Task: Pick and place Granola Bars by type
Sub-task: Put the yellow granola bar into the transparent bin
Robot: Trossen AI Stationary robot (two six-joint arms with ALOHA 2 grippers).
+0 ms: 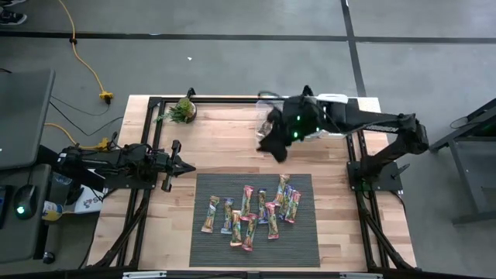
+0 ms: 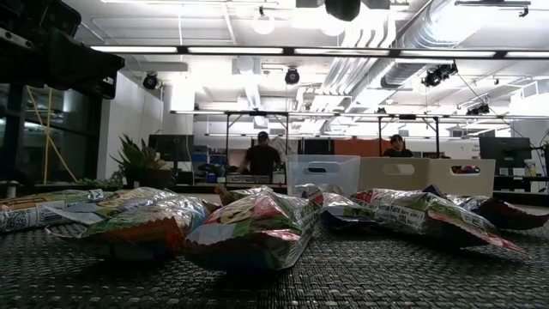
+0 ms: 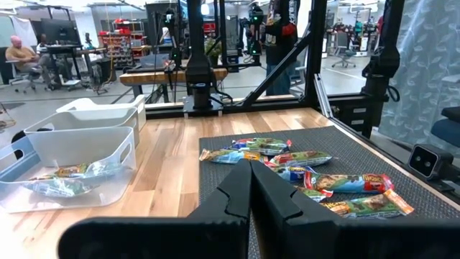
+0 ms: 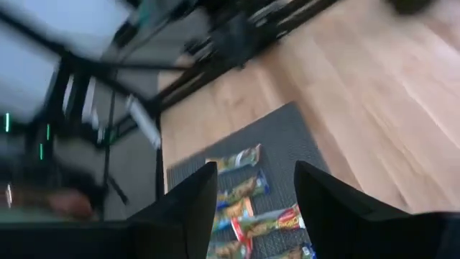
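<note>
Several granola bars (image 1: pixel 249 209) in shiny orange, pink and blue-green wrappers lie flat in a loose cluster on a dark mat (image 1: pixel 209 248); they fill the front of the low view (image 2: pixel 257 227). A few more bars (image 3: pixel 68 174) lie inside a clear bin (image 3: pixel 86 147). My right gripper (image 1: pixel 273 147) hangs open and empty above the table between the bins and the mat's far edge; its wrist view (image 4: pixel 255 194) looks down on the bars (image 4: pixel 248 208). My left gripper (image 1: pixel 183 165) is shut and empty (image 3: pixel 250 196), waiting left of the mat.
A clear bin (image 1: pixel 267 116) and a white bin (image 1: pixel 335 101) stand at the table's far edge, under my right arm. A small potted plant (image 1: pixel 184 110) sits at the far left corner. Bare wood lies around the mat. People (image 2: pixel 262 156) are in the room behind.
</note>
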